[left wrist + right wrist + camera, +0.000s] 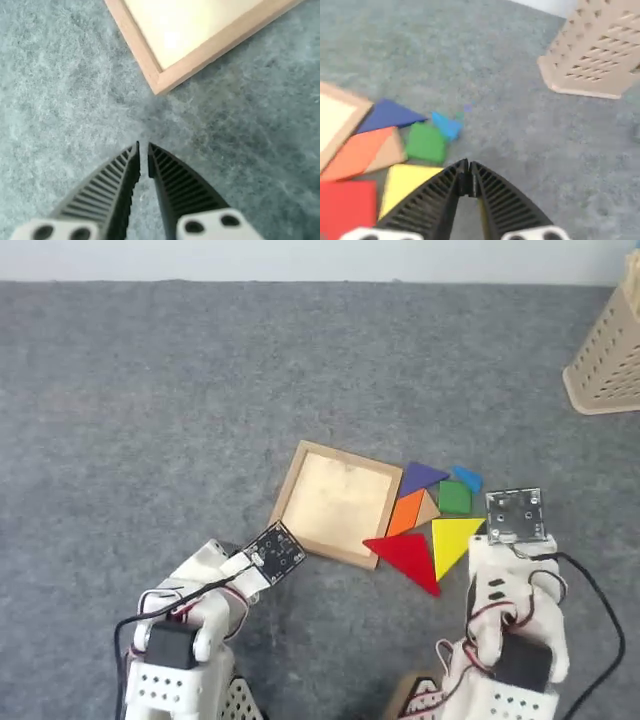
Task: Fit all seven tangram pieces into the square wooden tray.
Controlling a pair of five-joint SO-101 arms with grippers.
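Left pincer [143, 150] all but closed, empty, tray [140, 47] corner just ahead, right pincer [469, 170] closed, empty, yellow triangle [410, 185] just beside, carpet [545, 150] stretching ahead

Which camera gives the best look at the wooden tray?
The high view: the whole tray shows, empty. The left wrist view catches one corner, the right wrist view just an edge.

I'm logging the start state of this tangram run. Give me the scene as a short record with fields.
tray: square, wooden, nothing in it
pieces outside tray: purple triangle, blue piece, green square, orange parallelogram, tan piece, yellow triangle, red triangle
left gripper: shut, empty, over carpet by a tray corner
right gripper: shut, empty, by the yellow triangle
other: perforated basket
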